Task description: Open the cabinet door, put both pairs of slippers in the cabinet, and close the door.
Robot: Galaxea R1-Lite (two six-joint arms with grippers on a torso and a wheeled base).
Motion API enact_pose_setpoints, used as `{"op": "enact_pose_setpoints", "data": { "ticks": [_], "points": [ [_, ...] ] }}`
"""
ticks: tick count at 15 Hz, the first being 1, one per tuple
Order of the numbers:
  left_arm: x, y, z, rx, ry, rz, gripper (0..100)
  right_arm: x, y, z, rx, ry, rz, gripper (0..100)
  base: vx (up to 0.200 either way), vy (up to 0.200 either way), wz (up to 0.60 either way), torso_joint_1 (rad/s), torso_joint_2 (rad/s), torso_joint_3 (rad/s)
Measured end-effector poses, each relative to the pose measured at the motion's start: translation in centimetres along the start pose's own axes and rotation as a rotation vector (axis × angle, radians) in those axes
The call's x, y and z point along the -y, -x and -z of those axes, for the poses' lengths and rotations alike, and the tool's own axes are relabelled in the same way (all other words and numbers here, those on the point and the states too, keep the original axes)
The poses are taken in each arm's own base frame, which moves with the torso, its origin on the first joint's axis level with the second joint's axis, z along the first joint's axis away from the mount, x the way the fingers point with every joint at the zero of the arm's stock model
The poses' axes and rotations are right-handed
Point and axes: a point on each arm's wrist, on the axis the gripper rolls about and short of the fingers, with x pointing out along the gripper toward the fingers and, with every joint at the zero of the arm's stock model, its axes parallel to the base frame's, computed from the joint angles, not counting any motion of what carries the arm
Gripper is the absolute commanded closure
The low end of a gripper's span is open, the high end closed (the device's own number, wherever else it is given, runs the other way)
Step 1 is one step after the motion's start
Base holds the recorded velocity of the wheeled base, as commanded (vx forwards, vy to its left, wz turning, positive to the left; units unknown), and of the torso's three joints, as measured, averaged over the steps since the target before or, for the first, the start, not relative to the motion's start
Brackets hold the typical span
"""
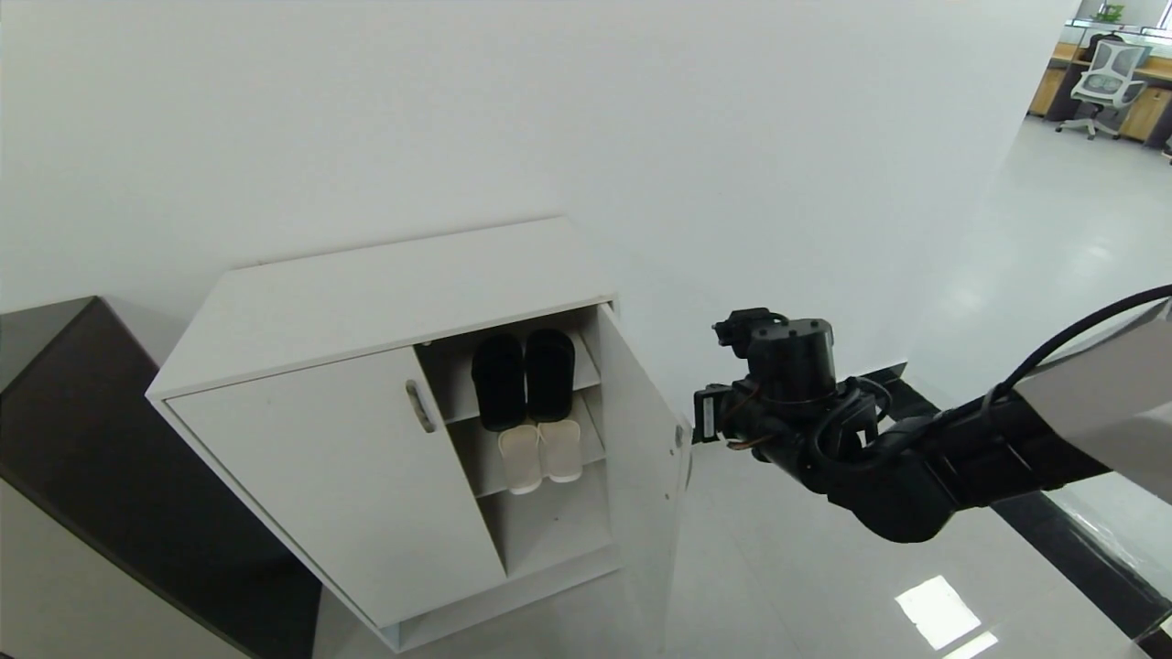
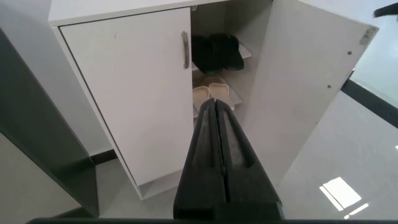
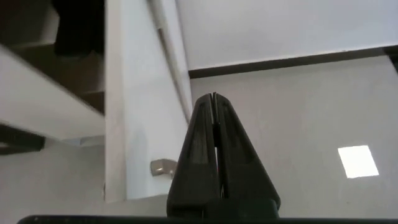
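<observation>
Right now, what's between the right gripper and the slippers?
The open door: the right gripper is on its outer side, the slippers on shelves behind it. The head view shows it.

- The right hand (image 3: 214, 98), its fingers pressed together, sits just beside the open cabinet door (image 3: 130, 106).
- A small metal fitting (image 3: 160, 167) juts from the door.
- Black slippers (image 3: 78, 25) lie on a shelf (image 3: 43, 93) inside.

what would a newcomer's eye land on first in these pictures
A white cabinet against the wall stands with its right door swung open, black slippers on the top shelf and cream slippers on the shelf below. The right gripper, jaws shut, is close by that door's outer edge.
</observation>
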Motion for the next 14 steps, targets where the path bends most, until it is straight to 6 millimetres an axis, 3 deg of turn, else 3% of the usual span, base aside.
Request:
{"op": "enact_pose_setpoints", "data": {
  "ticks": [8,11,14],
  "points": [
    [0.0,0.0,0.0,0.000,0.001,0.001,100,-7.3,2.8,2.1,0.014,0.014,-0.202,100,0.000,0.000,0.00,0.000,0.00,0.000],
    [0.0,0.0,0.0,0.000,0.001,0.001,100,-7.8,3.2,2.3,0.039,0.055,-0.217,100,0.000,0.000,0.00,0.000,0.00,0.000],
    [0.0,0.0,0.0,0.000,0.001,0.001,100,-6.2,2.6,2.4,0.071,0.113,-0.181,100,0.000,0.000,0.00,0.000,0.00,0.000]
  ]
}}
